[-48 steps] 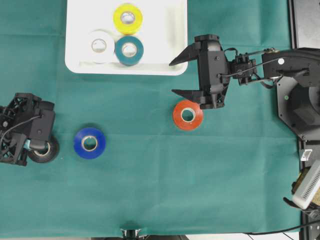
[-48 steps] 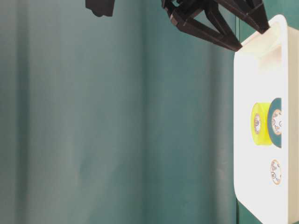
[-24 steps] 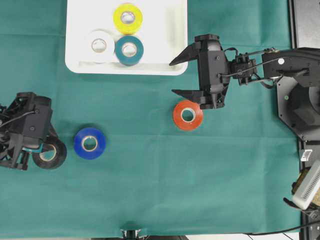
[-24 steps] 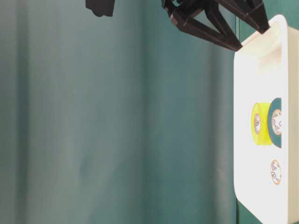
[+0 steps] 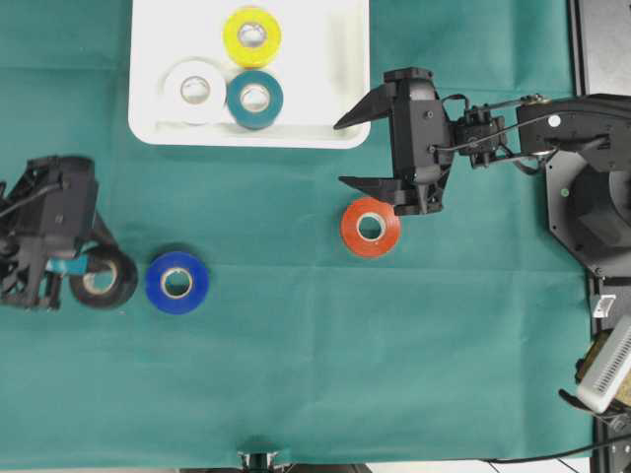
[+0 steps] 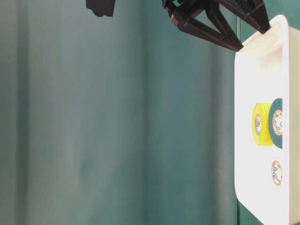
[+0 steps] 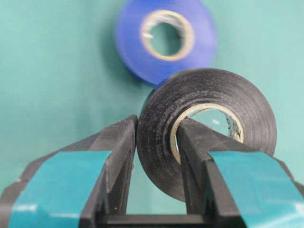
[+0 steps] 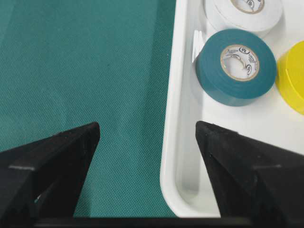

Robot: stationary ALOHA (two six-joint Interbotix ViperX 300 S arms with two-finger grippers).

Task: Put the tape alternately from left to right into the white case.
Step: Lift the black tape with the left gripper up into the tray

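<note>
1. Left wrist view shows the left gripper (image 7: 156, 175) clamped on the black roll (image 7: 209, 128): one finger sits inside the pale core, the other presses the outer face, so the jaws pinch through the roll's wall. The roll stands tilted on edge in that grip.

2. Taking the white case (image 5: 340, 118) as the landmark, the black roll and its gripper (image 5: 74, 276) lie well below and to the left of the case's lower-left corner in the overhead view. The blue roll (image 5: 177, 283) lies flat just beside the black one, on the side nearer the case.

3. The red-orange roll (image 5: 371, 227) lies flat below the case's lower-right corner, apart from it.

4. Inside the case sit the yellow roll (image 5: 251, 35), white roll (image 5: 196, 91) and teal roll (image 5: 255, 99), bunched together, teal touching or nearly touching its two neighbours.

5. The right gripper (image 5: 353, 153) hovers over the case's lower-right corner with its jaws spread wide and nothing between them.

6. Handling, as a judgement: each roll looks light and stiff, a wound ring that should keep its shape under a squeeze. The outer tape face appears smooth and could slip against a pad, so a wall pinch through the core, as on the black roll, seems the safest hold.

7. A tilted roll may swing or land on edge when let go, so lowering it close to the case floor seems wise.
</note>
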